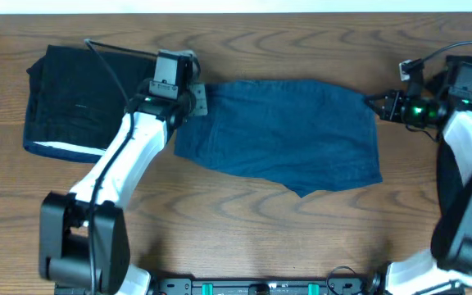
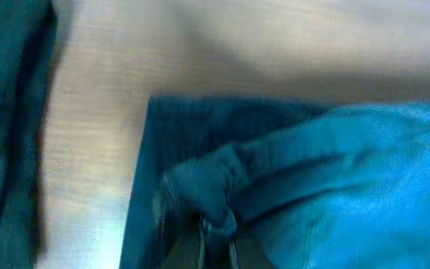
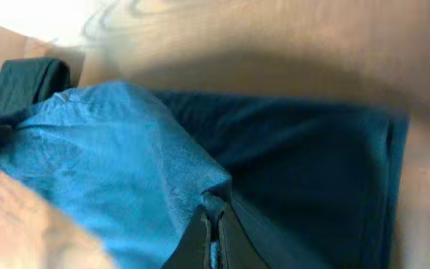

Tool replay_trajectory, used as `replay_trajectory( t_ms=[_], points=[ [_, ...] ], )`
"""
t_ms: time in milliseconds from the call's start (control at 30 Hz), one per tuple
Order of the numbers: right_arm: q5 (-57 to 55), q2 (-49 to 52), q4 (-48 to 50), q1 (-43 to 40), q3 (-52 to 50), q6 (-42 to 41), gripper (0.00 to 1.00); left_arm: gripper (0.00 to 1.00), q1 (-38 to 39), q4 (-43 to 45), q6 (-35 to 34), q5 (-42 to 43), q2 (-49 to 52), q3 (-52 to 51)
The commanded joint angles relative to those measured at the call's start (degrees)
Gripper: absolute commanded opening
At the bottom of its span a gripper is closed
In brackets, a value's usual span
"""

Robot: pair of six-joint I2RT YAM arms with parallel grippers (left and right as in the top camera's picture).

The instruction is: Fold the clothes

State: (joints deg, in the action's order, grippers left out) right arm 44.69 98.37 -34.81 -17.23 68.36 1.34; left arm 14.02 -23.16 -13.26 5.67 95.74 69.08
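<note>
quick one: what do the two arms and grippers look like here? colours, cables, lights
Both arms have white link shells, black joints, black bases. Left arm has a boxy black wrist module and a thin black cable trailing off it. Right arm shows a green light at the wrist and a looped black cable. Left gripper and right gripper: slim dark fingers.

Brown wood-grain table top (image 1: 301, 238), bold looping grain, fills the overhead view. Narrow pale white strip (image 1: 236, 5) runs along its far edge. Black rail with green fittings (image 1: 244, 287) sits at the near edge, centre. In both wrist views the table top is blurred, washed pale by glare.
</note>
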Motion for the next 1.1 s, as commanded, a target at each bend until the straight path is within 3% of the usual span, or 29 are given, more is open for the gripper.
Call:
replay_trajectory(
  t_ms=[0, 200, 467, 700, 1067],
  points=[
    [-5.88, -4.85, -8.55, 0.04, 0.22, 0.0, 0.01, 0.06, -0.24, -5.75, 0.46, -0.76, -2.08, -0.17],
    [-8.74, -6.8, -24.85, 0.5, -1.42, -0.04, 0.01, 0.06, -0.24, -20.81, -2.58, -0.76, -2.89, -0.2],
    [-24.33, -6.75, -18.82, 4.92, -14.45, -11.08, 0.01, 0.06, -0.11, -30.95, -7.26, -0.42, -2.86, -0.68],
    [-32.79, -6.6, -15.89, 9.09, -18.56, -14.67, 0.01, 0.06, 0.33, -31.12, -7.26, 1.27, -1.2, -3.1],
    [-32.89, -6.21, -13.53, 12.83, -19.56, -15.52, 0.01, 0.06, 1.66, -24.83, -7.26, 1.38, 6.95, -7.28]
  ],
)
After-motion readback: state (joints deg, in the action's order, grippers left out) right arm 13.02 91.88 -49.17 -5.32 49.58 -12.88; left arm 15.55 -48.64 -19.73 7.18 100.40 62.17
